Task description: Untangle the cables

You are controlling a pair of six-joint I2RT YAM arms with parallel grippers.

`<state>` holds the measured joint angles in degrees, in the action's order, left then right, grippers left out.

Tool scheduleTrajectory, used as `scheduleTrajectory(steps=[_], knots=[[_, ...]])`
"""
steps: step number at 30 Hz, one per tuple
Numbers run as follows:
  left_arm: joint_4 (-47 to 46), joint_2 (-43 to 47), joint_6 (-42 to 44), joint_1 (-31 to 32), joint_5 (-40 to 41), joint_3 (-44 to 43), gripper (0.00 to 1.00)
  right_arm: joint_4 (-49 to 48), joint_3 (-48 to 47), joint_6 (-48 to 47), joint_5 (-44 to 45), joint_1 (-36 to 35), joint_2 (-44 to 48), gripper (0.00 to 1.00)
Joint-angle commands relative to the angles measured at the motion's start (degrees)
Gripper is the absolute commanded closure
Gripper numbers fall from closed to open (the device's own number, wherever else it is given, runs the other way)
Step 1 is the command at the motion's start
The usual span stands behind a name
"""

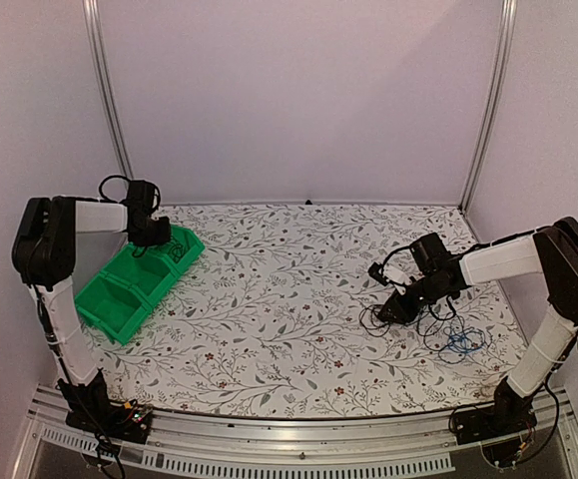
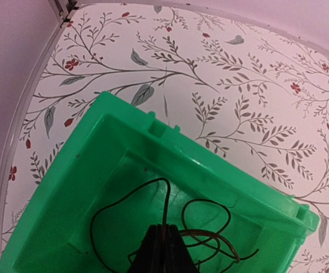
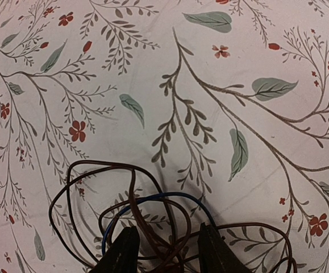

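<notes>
1. A desk (image 1: 269, 299) under a white cloth printed with leafy sprigs and red flowers is standing between pale walls, with metal posts (image 1: 106, 90) rising at the far corners.
2. A tangle of cables (image 1: 433, 324), thin dark brown loops with one bright blue cable (image 3: 170, 195) threading through them, is lying on the near right of the desk.
3. The right fingers (image 1: 393, 311) are standing partly open, straddling strands at the tangle's left edge.
4. One more dark cable (image 2: 165, 199) is coiling loosely inside the far compartment of a green bin (image 1: 119, 304) on the left side.
5. The left fingers (image 2: 163, 239) are pressing fully together over that cable; whether a strand is caught between them cannot be told.
</notes>
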<state>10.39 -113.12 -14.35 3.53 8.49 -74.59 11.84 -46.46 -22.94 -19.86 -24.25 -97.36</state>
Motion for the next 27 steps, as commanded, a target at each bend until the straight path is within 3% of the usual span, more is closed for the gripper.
scheduleTrajectory(steps=[1, 8, 12, 16, 27], knots=[[2.27, 0.81, 1.89, 0.0, 0.74, -3.4, 1.0, 4.32, 0.4, 0.7, 3.78, 0.56, -2.64, 0.6], [5.6, 5.53, 3.85, -0.08, 0.77, -4.64, 0.87, 4.25, 0.49, 0.7, 3.85, 0.61, -2.53, 0.6], [7.28, 7.28, 3.63, -0.4, 2.75, -4.48, 0.69, 4.2, 0.49, 0.7, 3.82, 0.61, -2.49, 0.6], [7.35, 9.27, 3.69, -0.78, 3.45, -3.9, 0.58, 4.25, 0.49, 0.74, 3.83, 0.61, -2.48, 0.6], [7.73, 18.28, 2.27, -0.19, -2.75, -3.8, 0.54, 7.03, -1.03, 0.04, 2.67, 0.64, -2.53, 0.61]])
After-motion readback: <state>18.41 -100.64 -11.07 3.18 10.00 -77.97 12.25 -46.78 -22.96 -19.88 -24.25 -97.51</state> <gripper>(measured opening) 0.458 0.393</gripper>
